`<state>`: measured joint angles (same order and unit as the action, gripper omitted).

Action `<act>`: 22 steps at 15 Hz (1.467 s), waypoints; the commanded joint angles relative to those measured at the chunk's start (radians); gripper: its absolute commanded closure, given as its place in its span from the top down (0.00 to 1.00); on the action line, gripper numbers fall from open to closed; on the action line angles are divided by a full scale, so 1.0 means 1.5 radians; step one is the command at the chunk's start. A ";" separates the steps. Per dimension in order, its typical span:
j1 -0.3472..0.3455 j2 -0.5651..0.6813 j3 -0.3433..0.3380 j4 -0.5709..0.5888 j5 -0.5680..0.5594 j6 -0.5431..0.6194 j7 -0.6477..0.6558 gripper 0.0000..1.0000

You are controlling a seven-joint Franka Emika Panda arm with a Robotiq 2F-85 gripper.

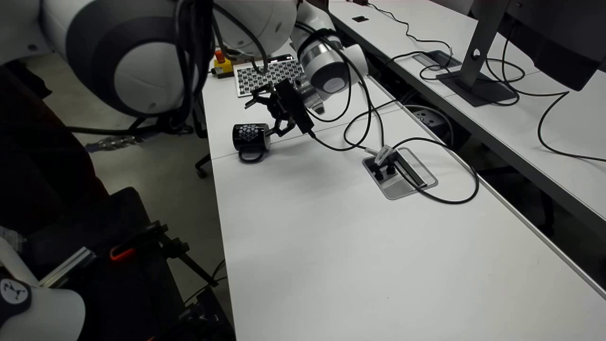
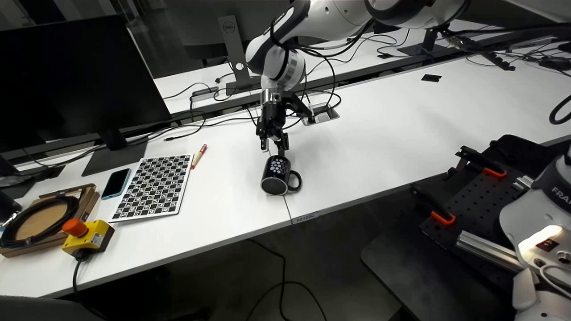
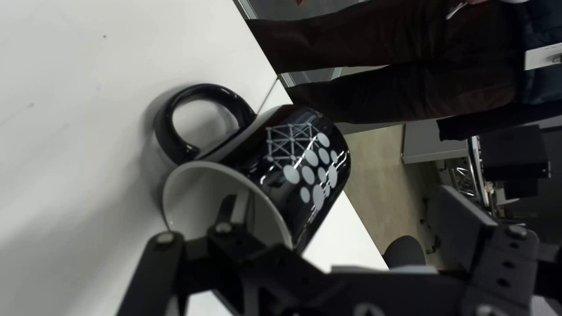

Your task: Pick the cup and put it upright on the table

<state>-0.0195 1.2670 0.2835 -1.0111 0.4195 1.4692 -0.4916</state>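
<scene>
The cup (image 3: 303,171), glossy black with a pale printed design, lies on its side over a seam in the white table (image 1: 331,265), near the long edge; its base faces that edge, its mouth the gripper (image 1: 259,119), and its handle (image 3: 164,127) juts to one side; the jaws are spread wide, one finger (image 3: 226,211) pointing into the mouth, the other finger (image 3: 459,224) outside and apart from the cup; whether the first touches the wall cannot be told; a checkered board (image 2: 154,187) and a yellow push-button box (image 2: 92,235) rest past the seam; in the wrist view, legs in dark trousers (image 3: 373,92) show beyond the edge.
</scene>
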 commanded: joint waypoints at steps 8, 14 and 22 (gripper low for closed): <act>0.002 0.035 0.012 0.053 0.003 -0.043 0.021 1.00; 0.002 0.038 0.013 0.059 0.004 -0.046 0.021 0.53; 0.001 0.043 0.013 0.064 0.008 -0.042 0.030 0.00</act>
<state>-0.0185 1.2969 0.2934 -0.9792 0.4228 1.4401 -0.4829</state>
